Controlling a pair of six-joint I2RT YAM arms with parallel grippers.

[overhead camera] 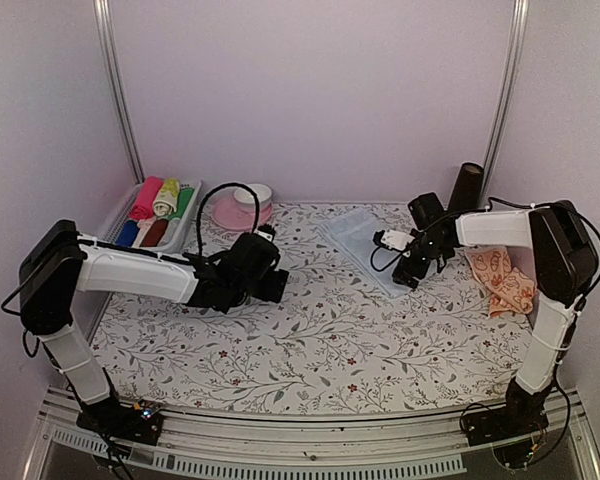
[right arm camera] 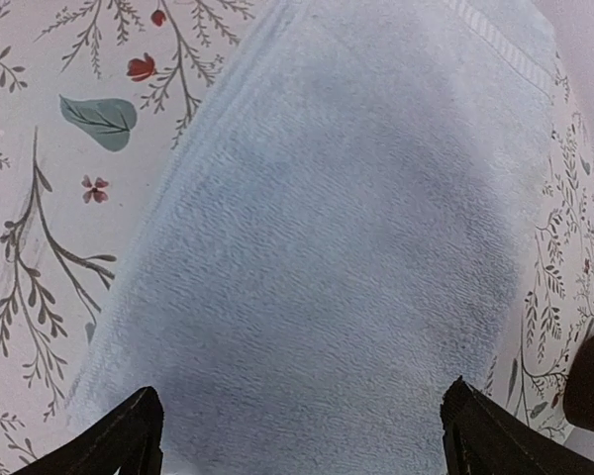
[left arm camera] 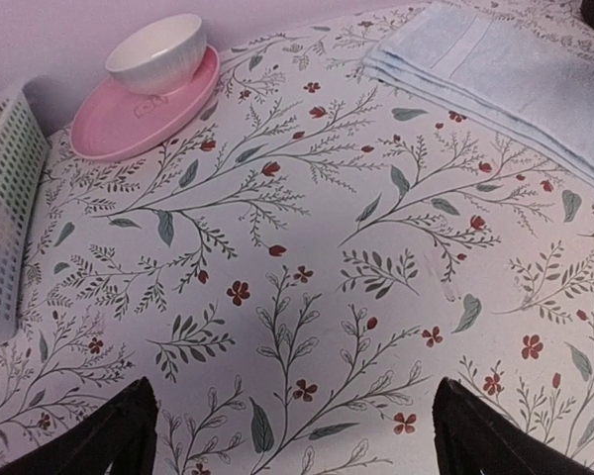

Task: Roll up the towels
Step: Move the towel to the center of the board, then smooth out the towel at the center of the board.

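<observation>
Over the blue towel, the right gripper is held wide and empty; the edge should be pinched, then rolled tight.

Blue towel fuzzy terry; bowl glossy ceramic.

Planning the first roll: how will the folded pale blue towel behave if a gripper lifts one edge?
The pale blue towel would probably flop, since its looped pile looks soft. Stacked layers show at its edge, so lifting might peel only the top one.
</observation>
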